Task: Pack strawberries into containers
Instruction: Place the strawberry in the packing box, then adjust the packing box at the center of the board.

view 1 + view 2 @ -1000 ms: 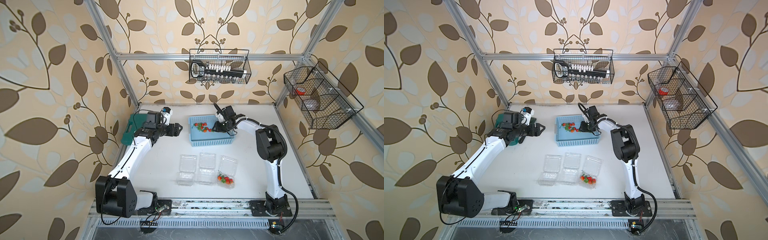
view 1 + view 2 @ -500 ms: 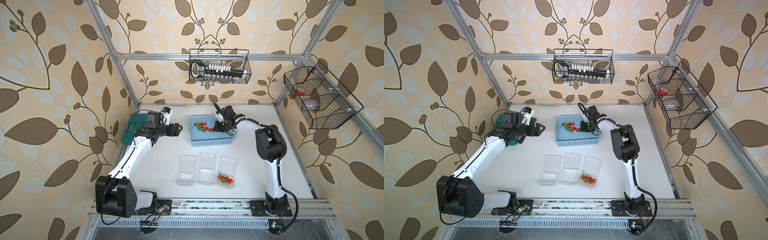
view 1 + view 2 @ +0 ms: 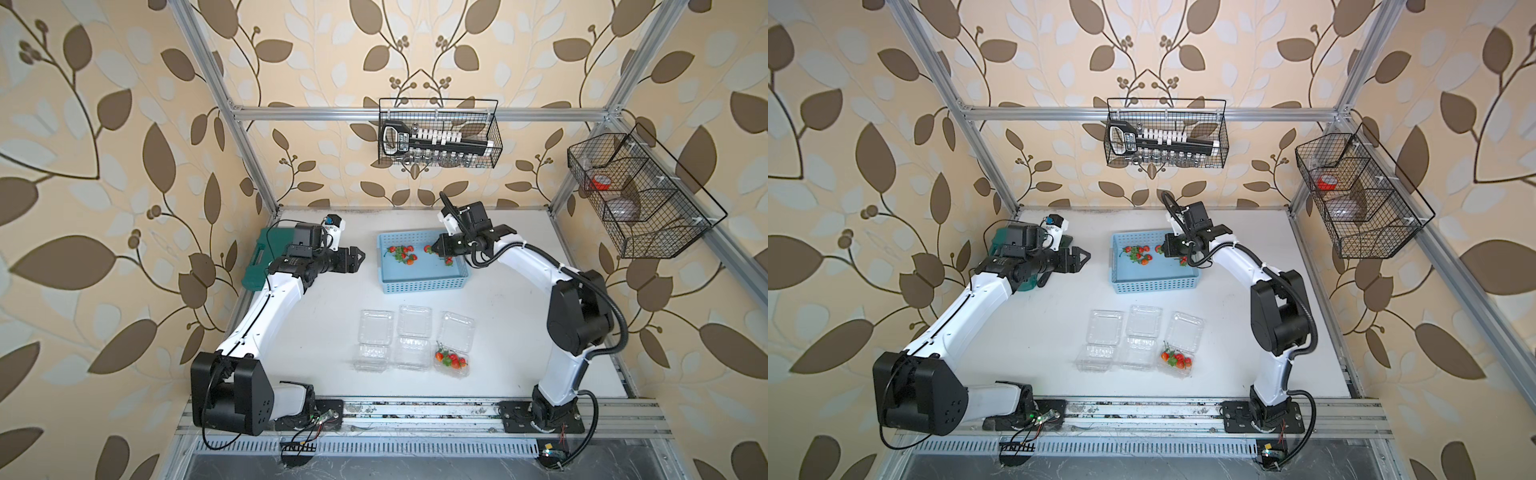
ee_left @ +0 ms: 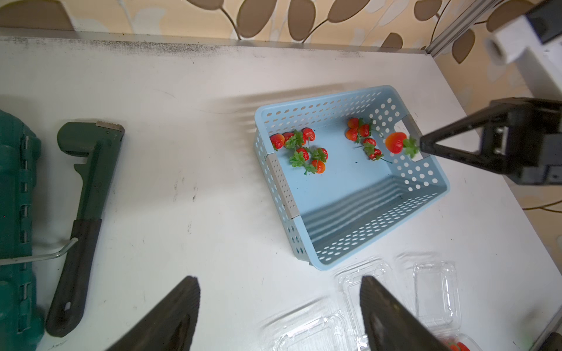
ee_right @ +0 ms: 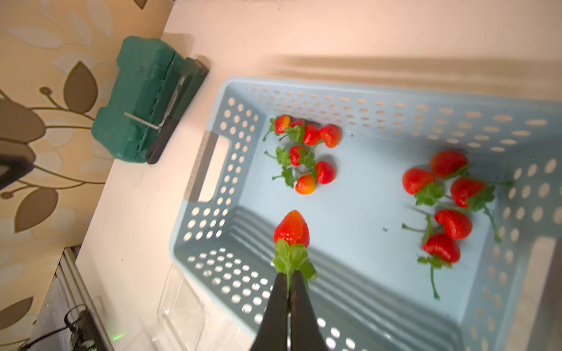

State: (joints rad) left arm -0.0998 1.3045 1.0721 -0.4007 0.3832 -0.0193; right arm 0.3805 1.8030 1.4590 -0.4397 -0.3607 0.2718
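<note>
The right pincer (image 5: 289,278) pinches a strawberry (image 5: 292,228) by its green cap, the berry's long axis in line with the pincer and its tip pointing outward; the left pincer (image 4: 278,281) stands parted, empty.

This is a robot lab test cell. The white table (image 3: 332,328) is boxed in by an aluminium frame (image 3: 316,111), with leaf-print panels (image 3: 104,174) behind and beside it. Two robot arms (image 3: 266,316) are mounted on a slotted rail (image 3: 415,409) along the table's front edge, where bare wiring (image 3: 309,432) lies. Wire baskets (image 3: 438,133) of gear hang from the frame above the table's back and side.
</note>
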